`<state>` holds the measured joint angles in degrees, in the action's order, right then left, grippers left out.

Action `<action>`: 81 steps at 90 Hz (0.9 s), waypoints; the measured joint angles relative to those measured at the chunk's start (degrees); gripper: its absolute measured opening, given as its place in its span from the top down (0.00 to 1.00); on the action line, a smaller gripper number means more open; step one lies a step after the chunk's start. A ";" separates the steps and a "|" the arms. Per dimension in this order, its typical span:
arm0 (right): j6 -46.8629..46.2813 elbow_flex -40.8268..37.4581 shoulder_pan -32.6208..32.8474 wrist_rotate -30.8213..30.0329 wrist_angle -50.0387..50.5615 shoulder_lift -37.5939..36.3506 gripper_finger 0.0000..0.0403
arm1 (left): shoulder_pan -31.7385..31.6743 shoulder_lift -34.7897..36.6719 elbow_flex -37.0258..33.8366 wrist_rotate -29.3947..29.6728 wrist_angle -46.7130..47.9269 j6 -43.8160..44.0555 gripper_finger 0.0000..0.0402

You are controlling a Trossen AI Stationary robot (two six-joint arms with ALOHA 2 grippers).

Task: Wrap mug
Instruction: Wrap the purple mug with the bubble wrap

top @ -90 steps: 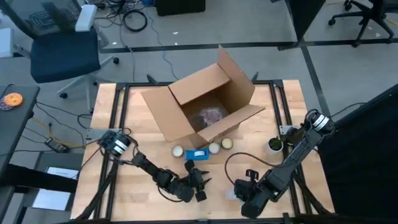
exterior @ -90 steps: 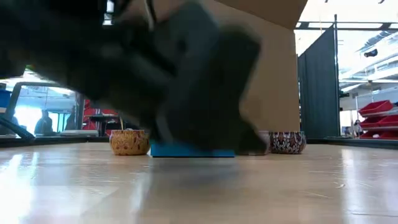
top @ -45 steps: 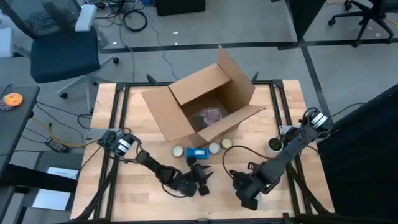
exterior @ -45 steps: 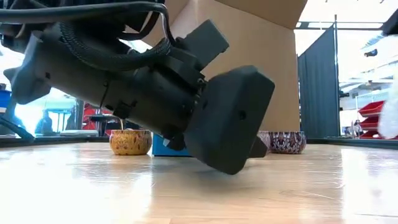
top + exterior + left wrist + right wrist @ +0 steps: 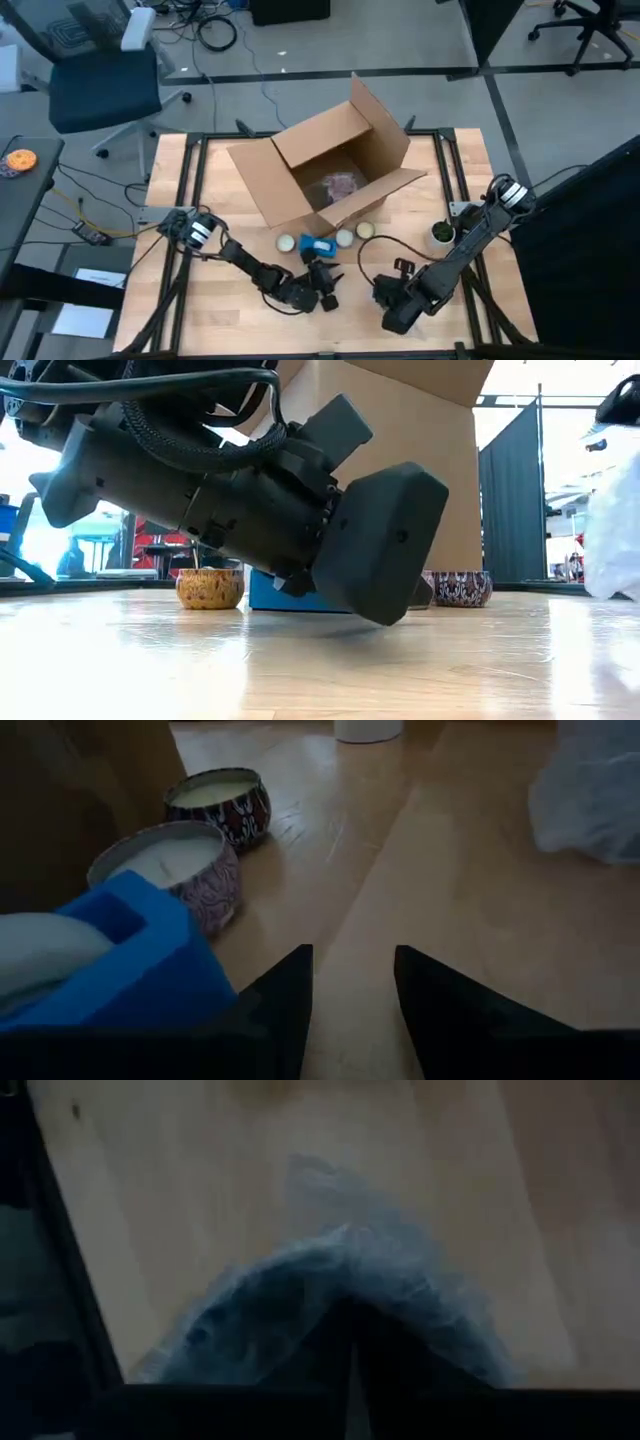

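Now the left gripper (image 5: 325, 290) lies low on the wooden table (image 5: 220, 215), at about 6 o'clock from the open cardboard box (image 5: 325, 165). Its 2 dark fingers (image 5: 285, 995) stand slightly parted with nothing between them, pointing past a blue block (image 5: 130, 970) that holds a pale thing and sits just beside the fingers. Along the box front stands a row of small candle tins: a patterned tin (image 5: 175, 870) touching or nearly touching the blue block, another tin (image 5: 222, 802) just beyond it, and in the low view a yellowish tin (image 5: 208, 588) on the other side of the block.

The right gripper (image 5: 390, 310) is at roughly 5 o'clock from the box, near the table's front edge. Its fingers are pinched together on a crumpled sheet of clear wrapping film (image 5: 340, 1295), which bunches up over the fingertips. The same film shows as a pale mass in the left wrist view.

No mug can be made out for certain; a small white pot with something green (image 5: 441, 233) stands at 4 o'clock from the box, by the right arm.
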<state>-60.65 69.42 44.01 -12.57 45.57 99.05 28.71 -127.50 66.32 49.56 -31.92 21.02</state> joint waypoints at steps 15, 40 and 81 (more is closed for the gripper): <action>-1.69 -0.24 0.06 5.99 0.71 0.02 1.00 | 0.00 0.00 0.00 -0.02 0.00 0.00 0.68; -0.10 11.63 0.08 8.51 15.20 -0.09 1.00 | 0.00 -0.02 0.00 -0.11 -0.07 0.13 0.68; -3.18 3.39 1.18 8.89 8.71 0.23 1.00 | -0.13 -0.04 0.00 -0.18 -1.32 0.22 0.68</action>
<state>-63.83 72.81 45.19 -3.68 54.28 99.29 28.58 -127.55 66.32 49.38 -33.24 21.23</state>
